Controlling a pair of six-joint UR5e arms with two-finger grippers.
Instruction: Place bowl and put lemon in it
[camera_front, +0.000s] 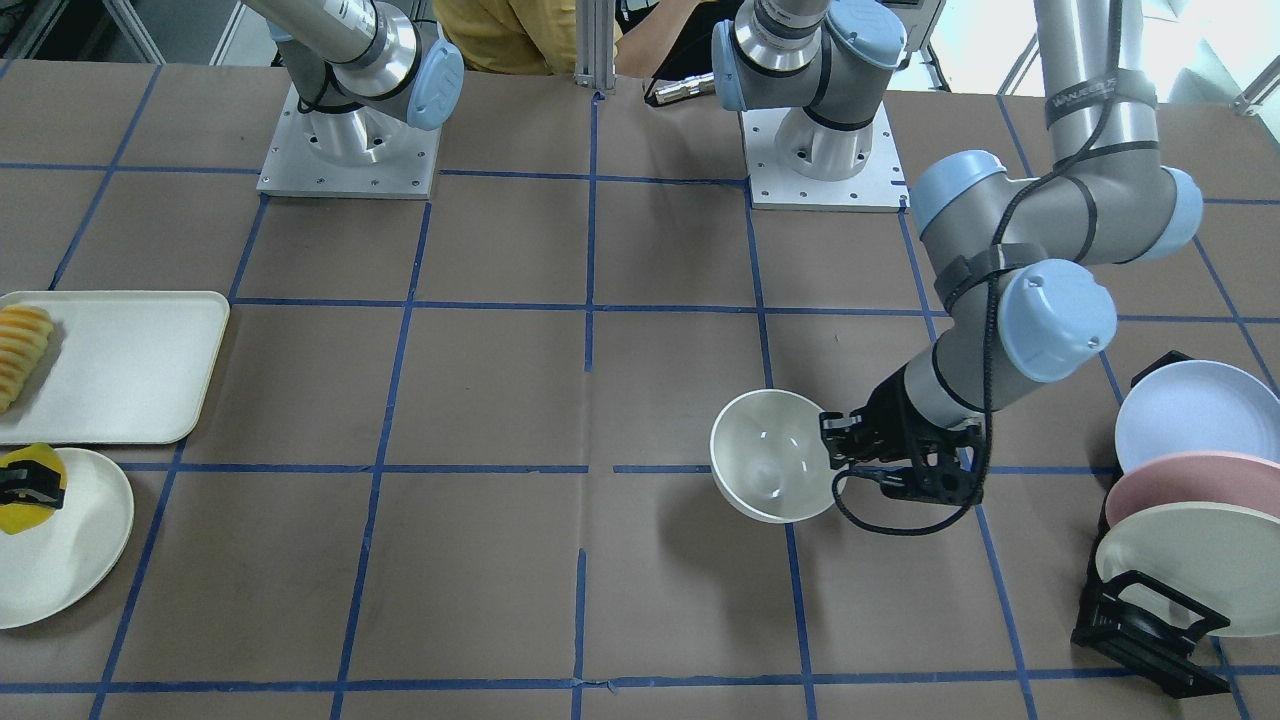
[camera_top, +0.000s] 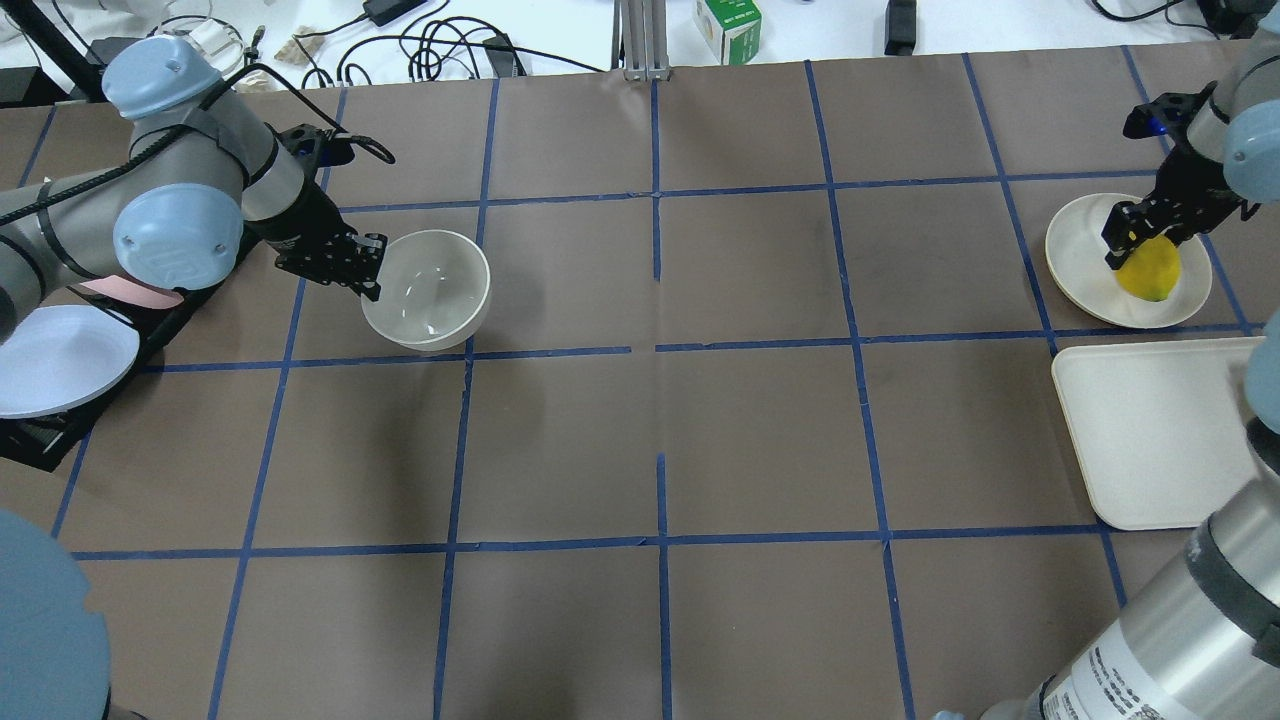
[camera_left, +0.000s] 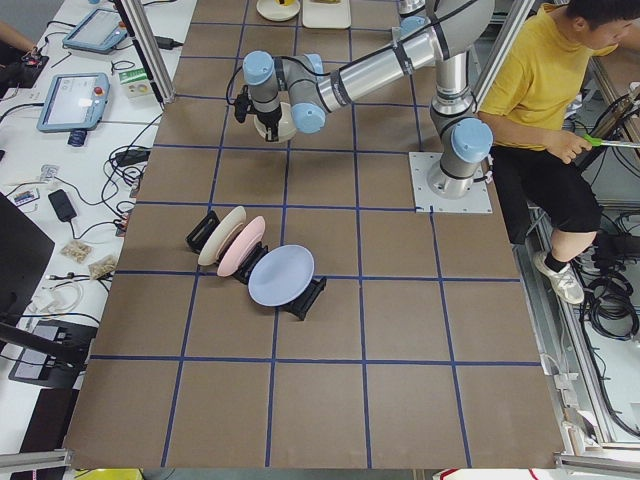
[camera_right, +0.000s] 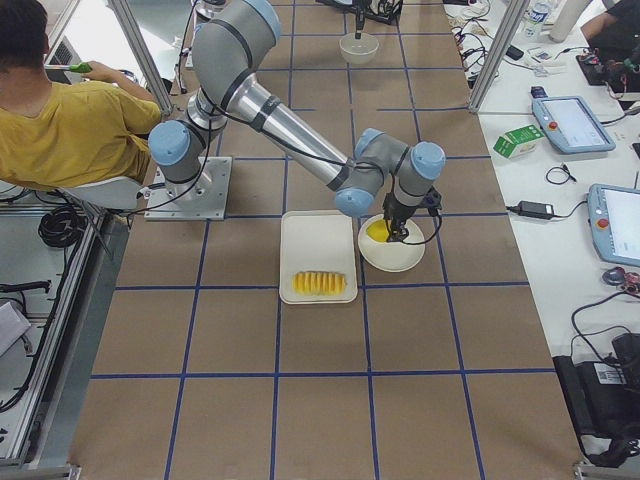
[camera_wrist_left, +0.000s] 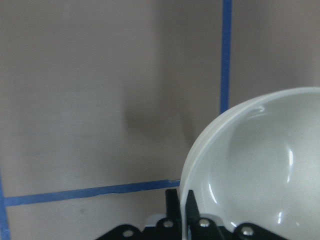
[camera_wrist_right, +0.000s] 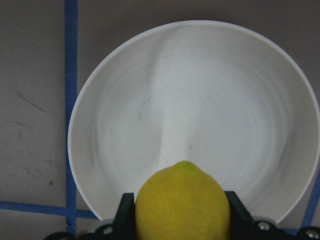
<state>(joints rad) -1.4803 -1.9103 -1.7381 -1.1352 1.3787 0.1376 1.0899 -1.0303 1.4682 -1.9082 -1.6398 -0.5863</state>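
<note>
While the left tool (camera_top: 367, 272) pinches the rim of the bowl (camera_top: 432, 290), one finger inside the wall and one outside, we see the bowl mouth-up and slightly tilted over the robot's left half of the bench (camera_top: 760, 440). In the left wrist view its shadow falls apart from it, so it appears to hang just above the brown paper rather than rest on it. The bowl holds nothing.

Well apart, at the robot's far right, the right tool (camera_top: 1135, 238) is pressed onto the lemon (camera_top: 1150, 272), a finger on each side of the fruit. The lemon sits over the round cream plate (camera_top: 1082, 262); we cannot tell whether it touches the plate.

Just beside that plate lies the rectangular tray (camera_top: 1150, 440), carrying the ridged bread roll at one end. Near the left arm, a black rack (camera_front: 1140, 625) holds the standing plates (camera_front: 1170, 485) in blue, pink and cream.
</note>
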